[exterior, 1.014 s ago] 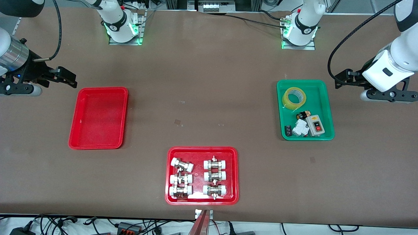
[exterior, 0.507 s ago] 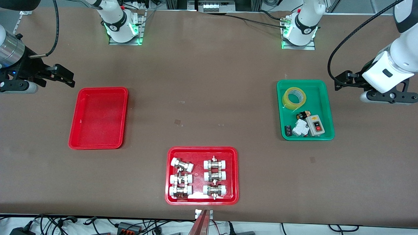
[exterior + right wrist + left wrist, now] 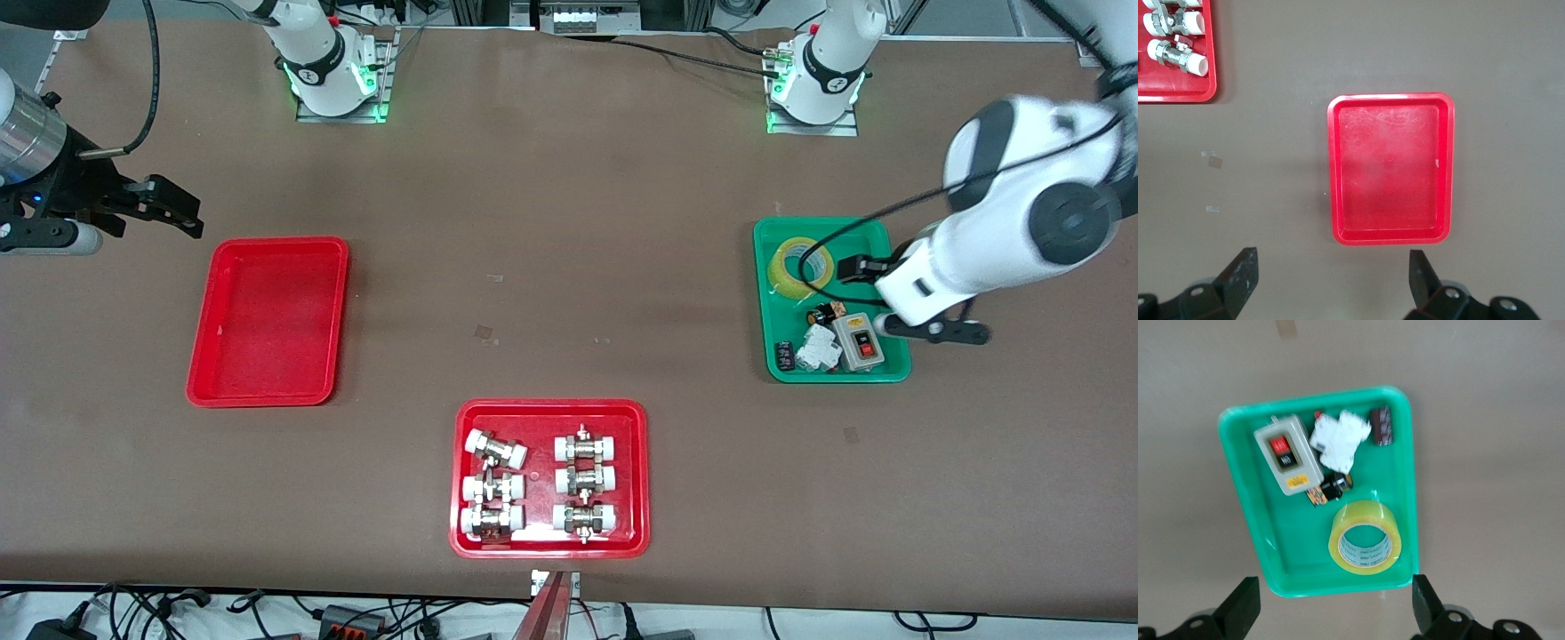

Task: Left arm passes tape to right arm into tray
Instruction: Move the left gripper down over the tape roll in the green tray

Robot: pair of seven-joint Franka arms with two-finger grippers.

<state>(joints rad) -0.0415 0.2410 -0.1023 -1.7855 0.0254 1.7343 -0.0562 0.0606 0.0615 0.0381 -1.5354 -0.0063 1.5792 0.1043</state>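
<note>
The yellow tape (image 3: 800, 263) lies flat in the green tray (image 3: 822, 223), at the end farther from the front camera. My left gripper (image 3: 851, 268) hangs over the green tray beside the tape, open and empty. In the left wrist view the tape (image 3: 1366, 545) shows just ahead of the open gripper (image 3: 1335, 608). The plain red tray (image 3: 269, 322) lies empty toward the right arm's end. My right gripper (image 3: 182, 213) is open and empty over the table beside that tray. The tray also shows in the right wrist view (image 3: 1391, 167), ahead of the gripper (image 3: 1331, 280).
The green tray also holds a grey switch box (image 3: 859, 341), a white breaker (image 3: 818, 348) and small black parts. A wider red tray (image 3: 551, 405) with several metal fittings lies near the table's front edge, mid-table.
The left arm has swung in from beside the green tray to over it, next to the tape. The right gripper shifted slightly a second ago and has since held still.
</note>
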